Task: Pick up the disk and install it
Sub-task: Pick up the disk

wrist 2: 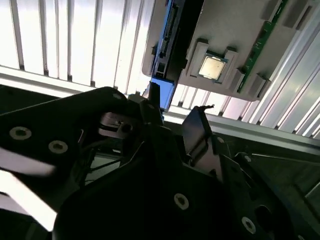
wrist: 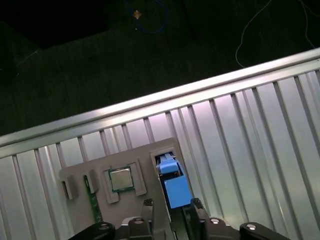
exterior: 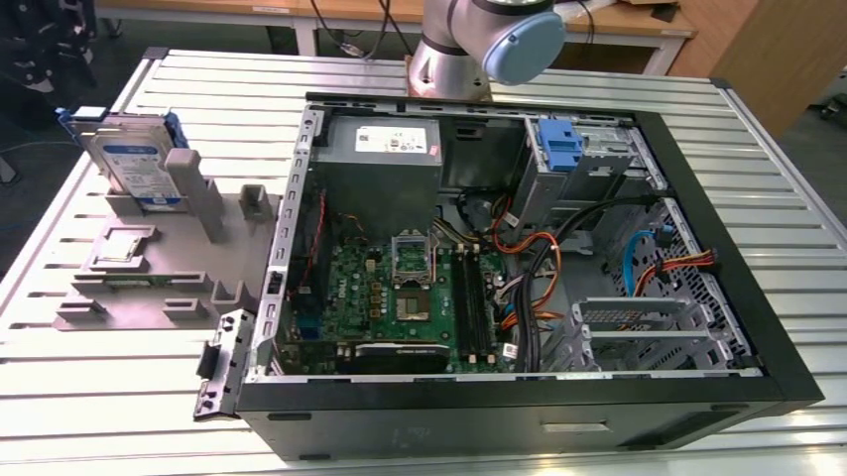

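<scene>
Standing upright, the disk (wrist: 175, 190) lines up between the parted jaws.

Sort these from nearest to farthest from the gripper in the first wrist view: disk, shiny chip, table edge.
1. The disk, seen between the gripper's fingertips.
2. The shiny chip, beside the disk in the grey holder.
3. The table edge, beyond the holder.

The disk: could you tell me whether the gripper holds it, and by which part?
Nothing is held: the disk stands alone in the grey holder, and the gripper is open.
</scene>
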You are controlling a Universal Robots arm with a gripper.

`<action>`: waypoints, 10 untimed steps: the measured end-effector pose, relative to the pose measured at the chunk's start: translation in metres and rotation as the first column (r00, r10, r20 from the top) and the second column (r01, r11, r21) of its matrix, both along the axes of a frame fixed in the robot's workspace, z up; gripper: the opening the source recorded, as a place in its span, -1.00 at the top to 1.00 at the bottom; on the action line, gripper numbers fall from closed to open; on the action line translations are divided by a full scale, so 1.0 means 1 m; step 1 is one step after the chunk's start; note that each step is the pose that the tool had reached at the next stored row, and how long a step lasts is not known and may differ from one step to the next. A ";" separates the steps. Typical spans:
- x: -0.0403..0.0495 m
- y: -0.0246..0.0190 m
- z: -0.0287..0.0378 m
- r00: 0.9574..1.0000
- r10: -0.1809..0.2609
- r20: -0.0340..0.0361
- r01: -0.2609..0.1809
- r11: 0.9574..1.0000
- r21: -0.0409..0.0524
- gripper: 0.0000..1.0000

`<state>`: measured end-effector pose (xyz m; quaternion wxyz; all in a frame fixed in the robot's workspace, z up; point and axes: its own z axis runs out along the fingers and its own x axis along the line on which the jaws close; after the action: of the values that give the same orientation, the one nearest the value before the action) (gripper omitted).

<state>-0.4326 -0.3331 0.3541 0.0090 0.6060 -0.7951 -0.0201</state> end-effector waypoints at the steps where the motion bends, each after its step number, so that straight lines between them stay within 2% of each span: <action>1: 0.0000 0.0000 -0.0013 1.000 0.015 0.000 -0.015 1.000 0.000 0.09; 2: 0.0000 0.0003 -0.0029 1.000 0.026 0.000 -0.026 1.000 0.000 -0.03; 3: -0.0001 0.0003 -0.0046 0.999 0.035 0.000 -0.035 0.999 0.000 -0.03; 5: -0.0005 0.0006 -0.0093 0.998 0.063 0.001 -0.063 0.998 0.002 -0.26; 6: -0.0013 0.0008 -0.0111 0.998 0.067 0.002 -0.067 0.998 0.002 -0.26; 7: -0.0028 0.0009 -0.0123 0.998 0.069 0.004 -0.069 0.998 0.002 -0.39; 10: -0.0087 0.0017 -0.0141 0.998 0.069 0.011 -0.069 0.998 0.002 -0.39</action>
<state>-0.4413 -0.3314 0.3400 0.0049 0.6332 -0.7738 -0.0174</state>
